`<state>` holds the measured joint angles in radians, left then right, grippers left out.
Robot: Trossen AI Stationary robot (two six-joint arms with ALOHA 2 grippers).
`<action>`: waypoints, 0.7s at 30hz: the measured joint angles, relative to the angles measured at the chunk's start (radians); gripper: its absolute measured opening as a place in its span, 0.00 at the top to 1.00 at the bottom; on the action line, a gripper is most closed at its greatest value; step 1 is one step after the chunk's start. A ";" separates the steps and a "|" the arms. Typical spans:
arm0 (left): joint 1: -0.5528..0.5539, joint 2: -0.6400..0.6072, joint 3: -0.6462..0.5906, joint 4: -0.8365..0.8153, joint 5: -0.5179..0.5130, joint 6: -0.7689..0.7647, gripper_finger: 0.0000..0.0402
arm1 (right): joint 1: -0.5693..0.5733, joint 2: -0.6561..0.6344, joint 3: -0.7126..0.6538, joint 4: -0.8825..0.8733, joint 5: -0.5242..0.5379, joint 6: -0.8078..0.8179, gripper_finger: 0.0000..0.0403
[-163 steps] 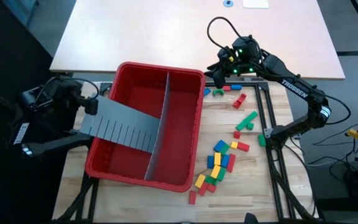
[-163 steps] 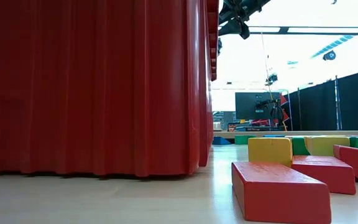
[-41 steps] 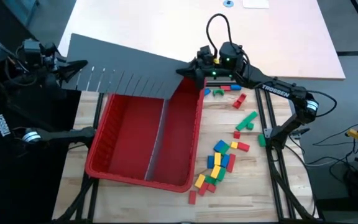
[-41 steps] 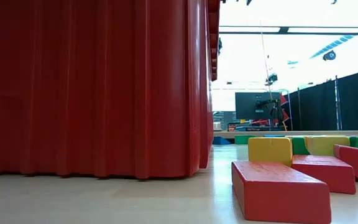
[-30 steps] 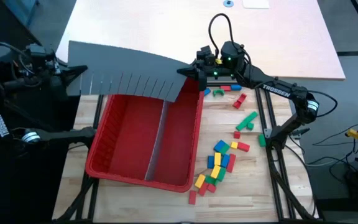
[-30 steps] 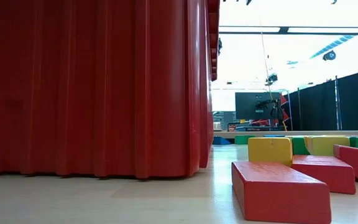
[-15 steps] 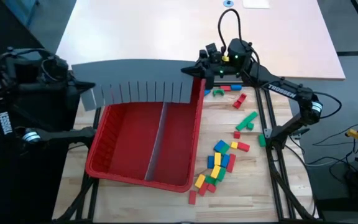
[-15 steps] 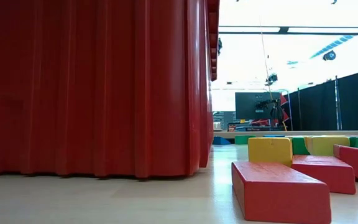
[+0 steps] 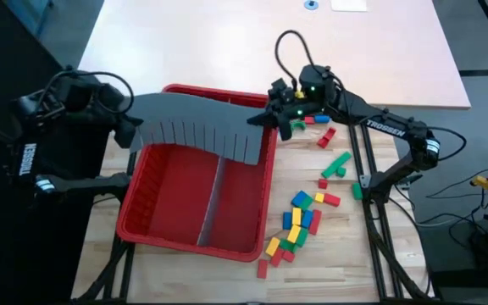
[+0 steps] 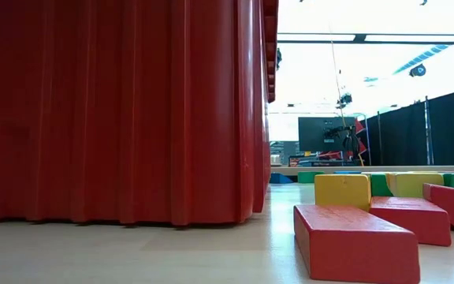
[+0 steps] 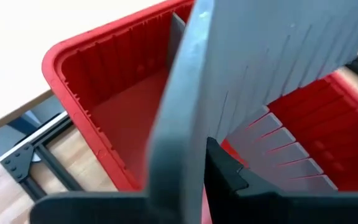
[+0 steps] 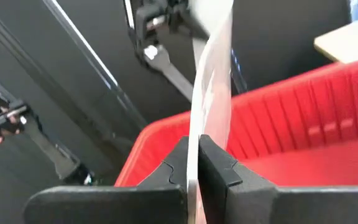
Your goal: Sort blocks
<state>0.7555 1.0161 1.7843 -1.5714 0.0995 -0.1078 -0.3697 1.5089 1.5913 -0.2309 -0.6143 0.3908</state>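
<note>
Table (image 9: 227, 51) | grey panel (image 9: 202, 127) lowered over red bin (image 9: 142, 229) | blocks (image 9: 299, 222) unmoved

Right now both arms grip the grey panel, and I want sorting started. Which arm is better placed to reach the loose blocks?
The right. Its tool holds the panel end nearest the blocks; the left tool is across the bin.

White "TROSSEN" lettering runs along the right arm (image 9: 385, 129) over the table's right side. The left arm (image 9: 25, 158) carries white lettering too, too small to read.
</note>
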 joint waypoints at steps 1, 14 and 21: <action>0.000 0.001 -0.011 0.002 -0.002 0.006 1.00 | 0.006 0.000 0.000 -0.017 0.000 -0.005 1.00; 0.000 0.015 -0.049 0.076 -0.085 0.081 1.00 | 0.049 -0.001 0.000 -0.158 -0.004 -0.063 1.00; 0.000 0.038 -0.059 0.079 -0.084 0.118 1.00 | 0.049 -0.001 0.000 -0.229 -0.007 -0.097 1.00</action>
<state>0.7551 1.0538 1.7256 -1.4928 0.0158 0.0101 -0.3210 1.5082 1.5913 -0.4597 -0.6215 0.2936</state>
